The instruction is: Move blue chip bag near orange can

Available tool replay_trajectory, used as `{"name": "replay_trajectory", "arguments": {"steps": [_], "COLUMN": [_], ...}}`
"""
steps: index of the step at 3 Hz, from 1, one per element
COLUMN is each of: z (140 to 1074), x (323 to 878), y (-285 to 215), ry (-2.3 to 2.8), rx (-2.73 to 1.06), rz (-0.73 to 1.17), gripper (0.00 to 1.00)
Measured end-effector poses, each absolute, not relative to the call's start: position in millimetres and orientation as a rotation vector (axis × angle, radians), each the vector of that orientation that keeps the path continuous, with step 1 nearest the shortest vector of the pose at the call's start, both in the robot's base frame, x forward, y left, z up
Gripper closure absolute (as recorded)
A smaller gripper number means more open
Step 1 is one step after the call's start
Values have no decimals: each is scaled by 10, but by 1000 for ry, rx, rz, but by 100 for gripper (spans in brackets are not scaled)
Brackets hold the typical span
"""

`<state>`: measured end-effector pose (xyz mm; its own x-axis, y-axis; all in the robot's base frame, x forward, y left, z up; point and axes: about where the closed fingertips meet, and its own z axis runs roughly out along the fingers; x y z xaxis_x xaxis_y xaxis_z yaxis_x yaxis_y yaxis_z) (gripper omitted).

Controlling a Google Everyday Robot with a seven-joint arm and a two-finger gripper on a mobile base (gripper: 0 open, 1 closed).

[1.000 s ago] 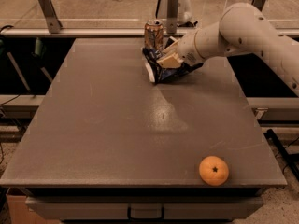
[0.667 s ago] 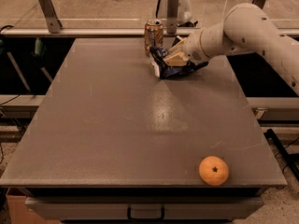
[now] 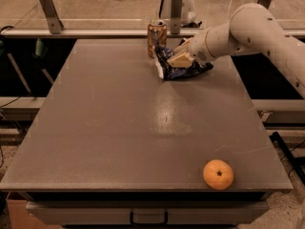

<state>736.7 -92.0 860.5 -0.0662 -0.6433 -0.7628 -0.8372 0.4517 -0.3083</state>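
Gripper (image 3: 178,59) placement is at the far end of the table (image 3: 109,128), slightly right of centre. Its cream-coloured fingers (image 3: 174,61) are opening at the crumpled upper folds of the blue chip bag (image 3: 193,72). The bag is seen low at the tabletop, with dark foil spread out beneath and to the right of the gripper and a white sealed edge turned toward the left. Whether its underside is resting fully on the surface cannot be told.

The orange can (image 3: 157,36) is stood upright just beyond the bag's left end, close to the far edge of the table, with its silver top visible. The bag and the can are just beside each other; whether they are touching cannot be told.

The gripper is carried by a pale arm (image 3: 250,30), which is extended in from the right side and bent at a rounded joint above the table's far right corner.

A round orange fruit (image 3: 218,174) is placed near the table's near right corner, well apart from the bag and the can. A metal rail with upright brackets (image 3: 49,9) is run along behind the far edge of the table. A drawer handle (image 3: 148,218) is set below the near edge.
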Motion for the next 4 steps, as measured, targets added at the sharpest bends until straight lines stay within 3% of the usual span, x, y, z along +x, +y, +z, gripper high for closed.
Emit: {"name": "replay_trajectory", "arguments": {"steps": [1,3,4], "z": [8662,9099,9602], "x": [7388,7182,6725], "y": [-844,-740,-873], "ry": [1760,1686,1651], "rx": [-1277,-1292,-1280], "rz": [277,246,221], "gripper": [5,0,0]}}
